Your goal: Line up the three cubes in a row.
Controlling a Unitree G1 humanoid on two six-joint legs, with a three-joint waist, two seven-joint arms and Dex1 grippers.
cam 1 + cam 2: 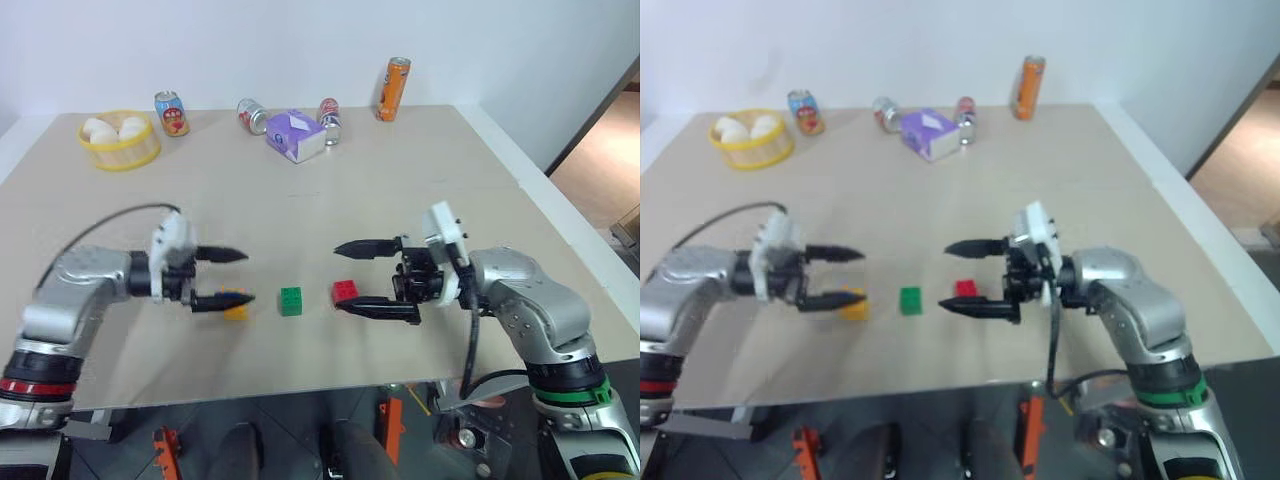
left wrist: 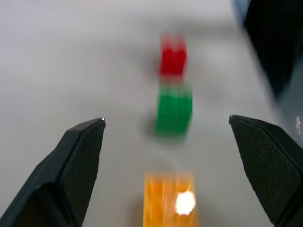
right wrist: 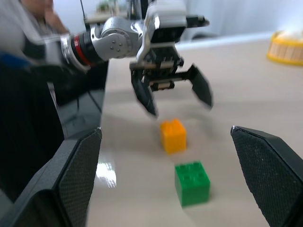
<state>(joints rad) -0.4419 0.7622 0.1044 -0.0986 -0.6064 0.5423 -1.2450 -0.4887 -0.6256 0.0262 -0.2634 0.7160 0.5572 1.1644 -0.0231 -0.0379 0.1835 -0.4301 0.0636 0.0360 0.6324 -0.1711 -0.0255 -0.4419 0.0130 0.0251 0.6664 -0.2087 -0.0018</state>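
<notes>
We see the three small studded plastic cubes already lying in a row near the front edge of the pale wooden surface (image 1: 330, 210): the yellow-orange cube (image 1: 237, 311) at 9 o'clock of the green cube (image 1: 291, 300), the red cube (image 1: 345, 291) at 3 o'clock of it. Our left gripper (image 1: 233, 276) hangs just above the yellow-orange cube with its jaws spread and nothing between them; our right gripper (image 1: 352, 276) hovers by the red cube, jaws likewise wide and empty.

We judge the row as good as made, so the step is a clean retreat: we lift each arm straight up and away, keeping the lower fingers from brushing a cube.

The left wrist view looks along the line itself and shows green and red slightly offset from the yellow-orange one; the head views hide that cube partly behind a finger. The right wrist view shows the left gripper clear of the block.
</notes>
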